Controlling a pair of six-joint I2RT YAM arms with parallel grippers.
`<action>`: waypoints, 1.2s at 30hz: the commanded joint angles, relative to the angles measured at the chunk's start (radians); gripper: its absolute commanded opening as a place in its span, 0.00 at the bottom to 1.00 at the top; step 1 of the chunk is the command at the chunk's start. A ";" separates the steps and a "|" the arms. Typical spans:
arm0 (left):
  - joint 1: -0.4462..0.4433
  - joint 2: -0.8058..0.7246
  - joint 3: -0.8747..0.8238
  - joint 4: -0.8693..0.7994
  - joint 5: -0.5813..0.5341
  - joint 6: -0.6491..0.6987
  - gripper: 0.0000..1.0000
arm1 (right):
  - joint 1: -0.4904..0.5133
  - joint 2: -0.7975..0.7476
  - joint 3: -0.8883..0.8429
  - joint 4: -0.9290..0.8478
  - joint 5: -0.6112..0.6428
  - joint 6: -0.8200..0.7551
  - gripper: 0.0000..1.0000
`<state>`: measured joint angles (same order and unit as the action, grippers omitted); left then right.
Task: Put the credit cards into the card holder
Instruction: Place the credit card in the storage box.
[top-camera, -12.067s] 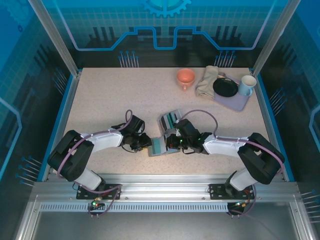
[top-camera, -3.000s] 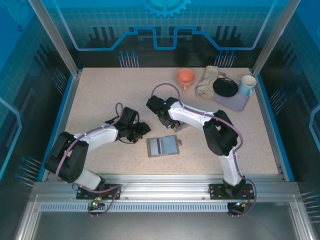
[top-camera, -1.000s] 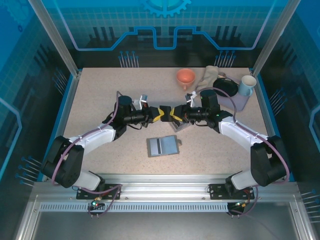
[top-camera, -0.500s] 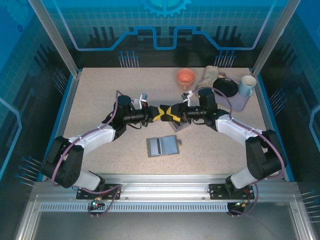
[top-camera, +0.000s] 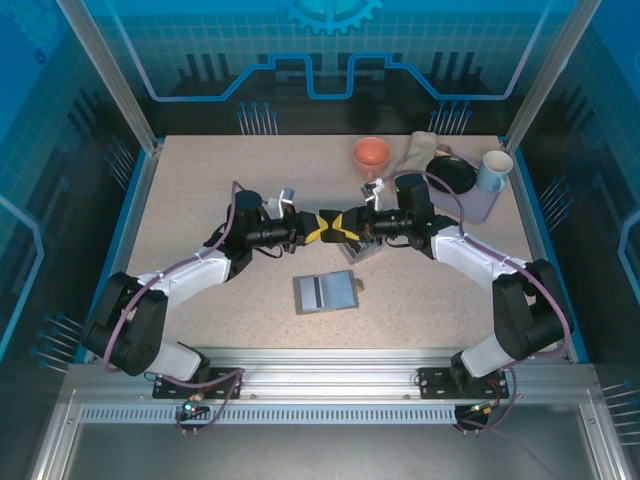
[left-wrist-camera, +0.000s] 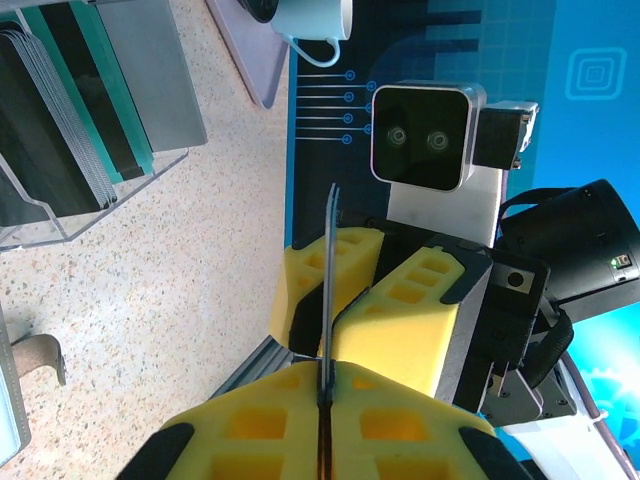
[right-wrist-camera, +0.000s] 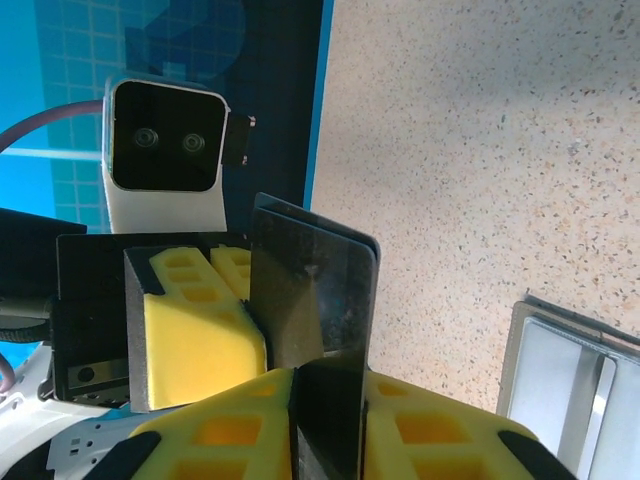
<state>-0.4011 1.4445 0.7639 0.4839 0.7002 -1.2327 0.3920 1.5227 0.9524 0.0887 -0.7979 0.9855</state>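
1. The left tool (left-wrist-camera: 325, 392) pinches a thin dark card (right-wrist-camera: 315, 300) by one end, using soft yellow pads full of little square holes.
2. The right tool (right-wrist-camera: 325, 405) is part open around the same card at the other end.
3. The card is shiny with round corners. It is up in the air between the two tools, above the speckled desk (top-camera: 220, 180).
4. A clear plastic card holder (left-wrist-camera: 60, 215) stands close by, with dark, green and grey cards (left-wrist-camera: 60, 110) upright inside.

text readable: none | credit card (right-wrist-camera: 312, 300): no print legible | labels, numbers: none
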 joint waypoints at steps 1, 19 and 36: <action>0.004 -0.053 0.021 0.097 0.054 -0.024 0.09 | -0.002 -0.004 0.001 -0.112 0.058 -0.042 0.21; 0.014 -0.058 0.006 0.154 0.068 -0.050 0.14 | -0.018 -0.004 -0.010 -0.110 0.066 -0.030 0.18; 0.024 -0.074 -0.011 0.139 0.058 -0.045 0.12 | -0.045 -0.022 -0.033 -0.135 0.093 -0.034 0.16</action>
<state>-0.3843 1.4311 0.7494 0.5072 0.7128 -1.2591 0.3664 1.5070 0.9508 0.0441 -0.7647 0.9707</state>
